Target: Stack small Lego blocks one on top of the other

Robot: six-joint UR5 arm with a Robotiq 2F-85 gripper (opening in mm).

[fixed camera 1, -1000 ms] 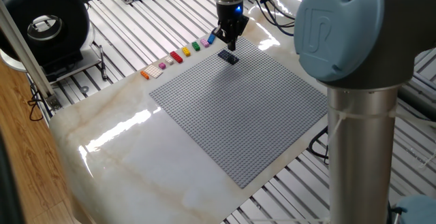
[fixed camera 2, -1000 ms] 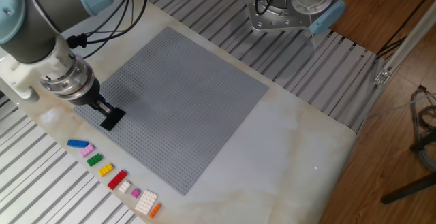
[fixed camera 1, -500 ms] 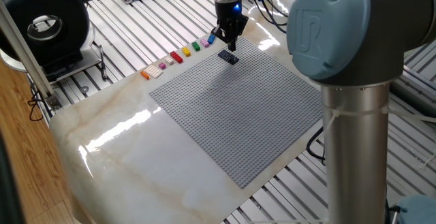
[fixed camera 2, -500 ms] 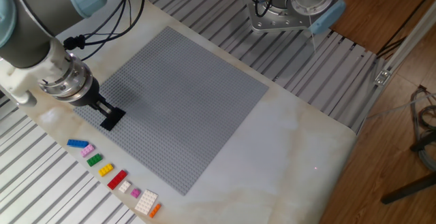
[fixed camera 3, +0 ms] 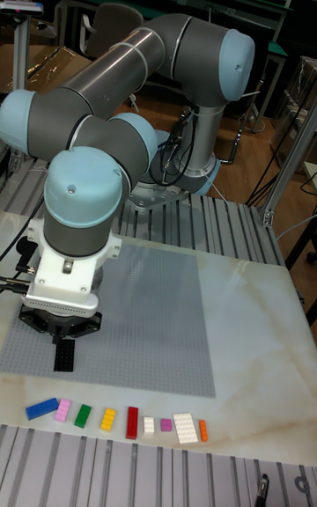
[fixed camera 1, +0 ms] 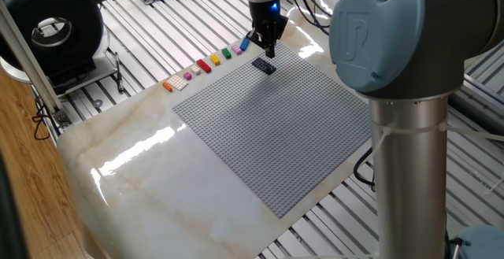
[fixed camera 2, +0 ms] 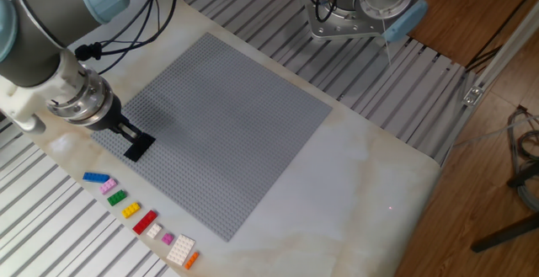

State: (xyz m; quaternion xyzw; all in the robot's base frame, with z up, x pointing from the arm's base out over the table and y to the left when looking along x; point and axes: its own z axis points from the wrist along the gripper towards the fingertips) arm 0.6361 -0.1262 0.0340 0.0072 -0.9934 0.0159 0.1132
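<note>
Near the baseplate's (fixed camera 2: 227,134) edge closest to the loose bricks, the dark navy block (fixed camera 2: 137,146) sits on the grey studs, and the pincer (fixed camera 2: 128,133) hangs just above it. Compared with half a second ago, the block has not moved, while the arm has shifted only slightly: in both fixed views the pincer (fixed camera 1: 268,50) sits practically where it was a second ago. The fingers look narrow and close together, with nothing between them; the block lies apart from them on the plate. In the tall fixed view the pincer (fixed camera 3: 64,337) is directly over the block (fixed camera 3: 63,355), and contact cannot be told there.

On the marble bench (fixed camera 2: 362,167), beside the plate, the row of bricks is unchanged: blue (fixed camera 3: 41,407), pink (fixed camera 3: 62,410), green (fixed camera 3: 82,415), yellow (fixed camera 3: 108,419), red (fixed camera 3: 132,422), then small pale pieces and an orange one (fixed camera 3: 203,429) at the far end.
</note>
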